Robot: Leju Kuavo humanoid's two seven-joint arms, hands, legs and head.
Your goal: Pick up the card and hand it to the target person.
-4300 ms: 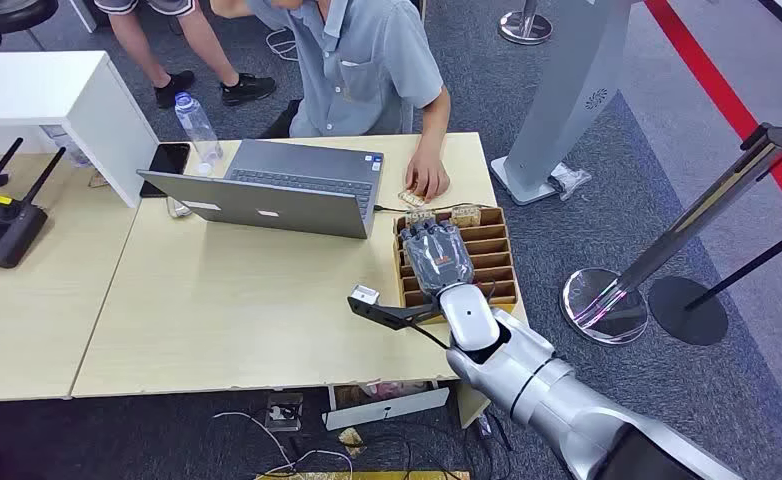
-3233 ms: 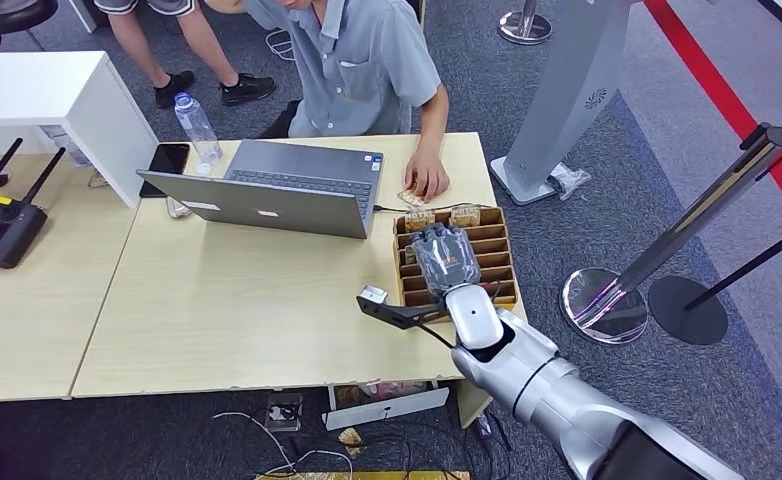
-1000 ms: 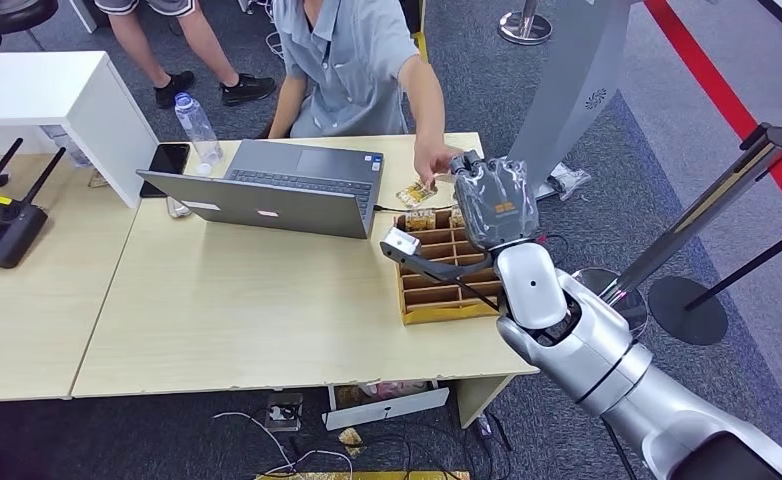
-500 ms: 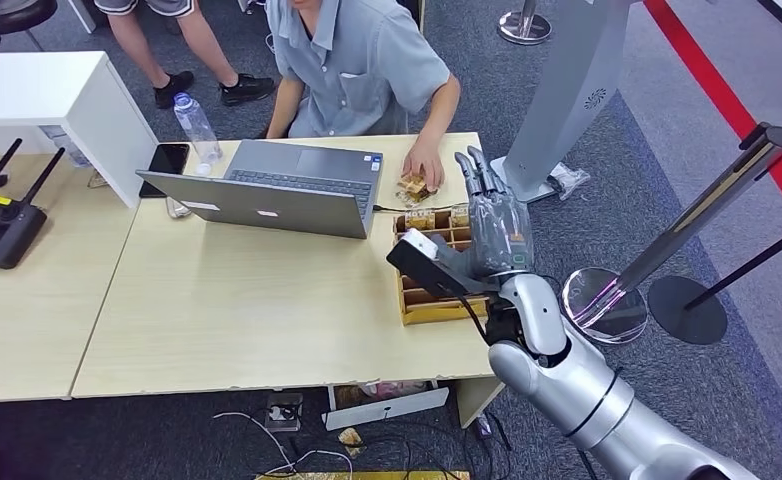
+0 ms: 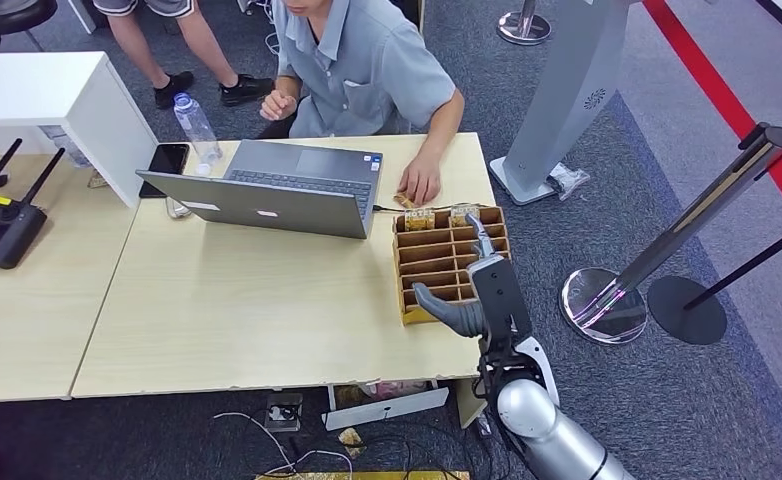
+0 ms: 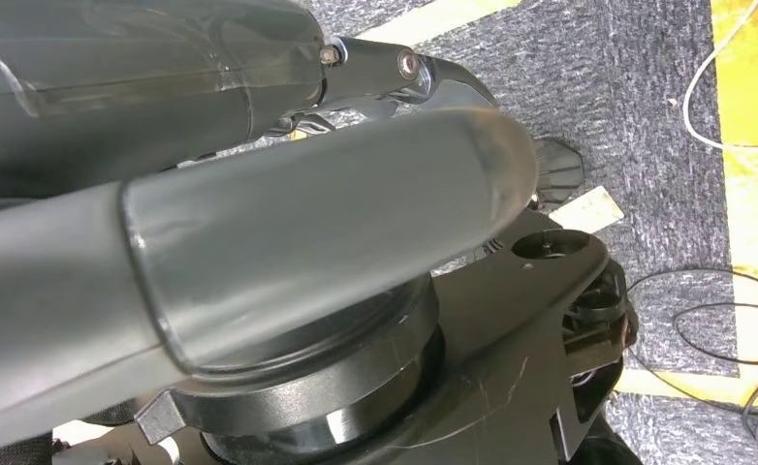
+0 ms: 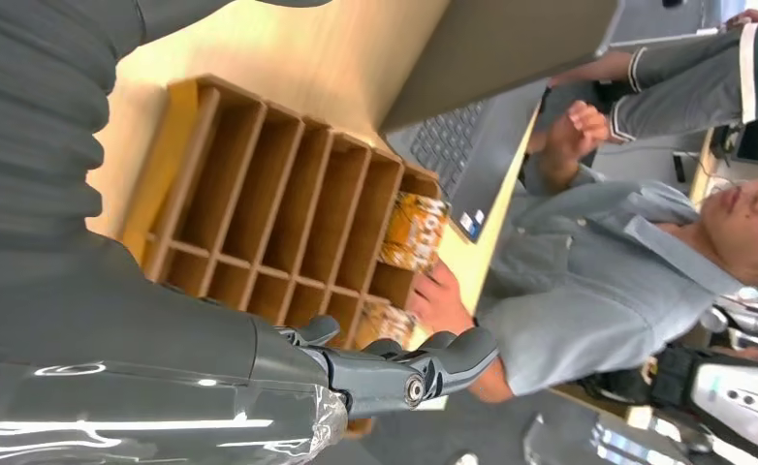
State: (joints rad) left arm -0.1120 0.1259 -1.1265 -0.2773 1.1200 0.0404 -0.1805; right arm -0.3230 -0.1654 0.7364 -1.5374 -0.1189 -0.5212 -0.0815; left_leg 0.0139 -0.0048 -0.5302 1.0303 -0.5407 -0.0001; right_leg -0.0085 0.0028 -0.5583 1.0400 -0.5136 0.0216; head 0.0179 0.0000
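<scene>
My right hand [image 5: 482,290] hovers over the near edge of the wooden compartment box [image 5: 401,270], fingers stretched out and thumb apart, holding nothing. Orange printed cards [image 5: 419,214] stand in the box's far compartments, also seen in the right wrist view as cards [image 7: 414,231]. The seated person in a grey shirt [image 5: 367,70] rests a hand [image 5: 422,185] on the table just beyond the box, with a card [image 5: 404,200] beside the fingers. In the left wrist view my left hand [image 6: 259,194] shows a thick straight thumb and dark fingers with nothing in them.
An open laptop [image 5: 277,190] sits left of the box, with a water bottle [image 5: 197,125] and a phone [image 5: 169,160] behind it. A black router [image 5: 2,220] lies far left. Stanchions [image 5: 605,305] stand on the carpet to the right.
My right hand was raised next to the person's hand; its fingers spread, and it has moved up and back to the box's near edge. The person's hand went back to the table with a card.
</scene>
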